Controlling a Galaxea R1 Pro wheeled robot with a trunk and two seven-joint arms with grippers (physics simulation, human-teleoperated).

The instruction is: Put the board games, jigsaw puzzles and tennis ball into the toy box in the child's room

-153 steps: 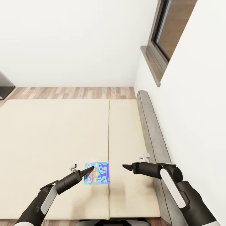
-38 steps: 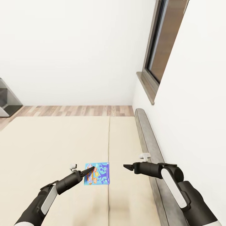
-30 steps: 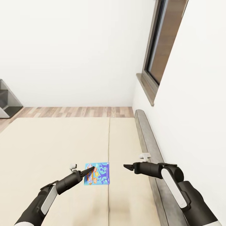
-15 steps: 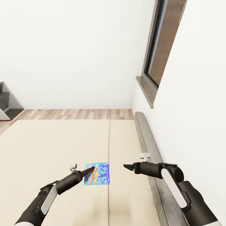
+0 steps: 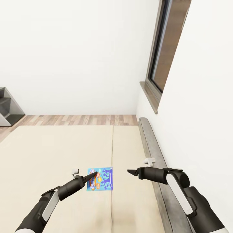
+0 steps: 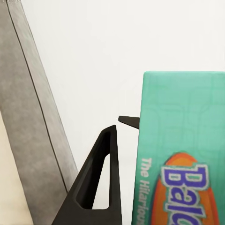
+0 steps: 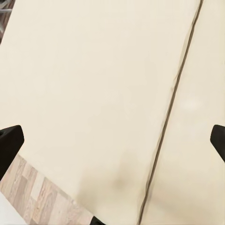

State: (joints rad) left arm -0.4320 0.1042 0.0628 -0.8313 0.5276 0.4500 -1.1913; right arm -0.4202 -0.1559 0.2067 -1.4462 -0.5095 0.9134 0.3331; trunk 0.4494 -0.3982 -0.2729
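Note:
A blue board game [image 5: 100, 179] with cartoon figures hangs over the beige bed [image 5: 48, 152], pinched at its left edge by my left gripper [image 5: 93, 175]. In the left wrist view the box's teal lid [image 6: 183, 150] sits at the right, hiding most of the right black finger, and the gripper [image 6: 123, 123] is shut on it. My right gripper [image 5: 130, 172] hovers over the mattress to the right of the box, open and holding nothing. Its two fingertips [image 7: 10, 142] stand far apart in the right wrist view, over the mattress seam [image 7: 169, 108].
A low grey headboard [image 5: 151, 145] runs along the white wall on the right, under a dark-framed window [image 5: 165, 55]. Wood-plank floor [image 5: 81, 119] lies beyond the bed. A dark grey piece of furniture [image 5: 8, 110] stands at the far left.
The whole view has shifted: the bed's far edge and the floor sit lower in the picture and more window shows. Both arms and the held box keep their places in the picture.

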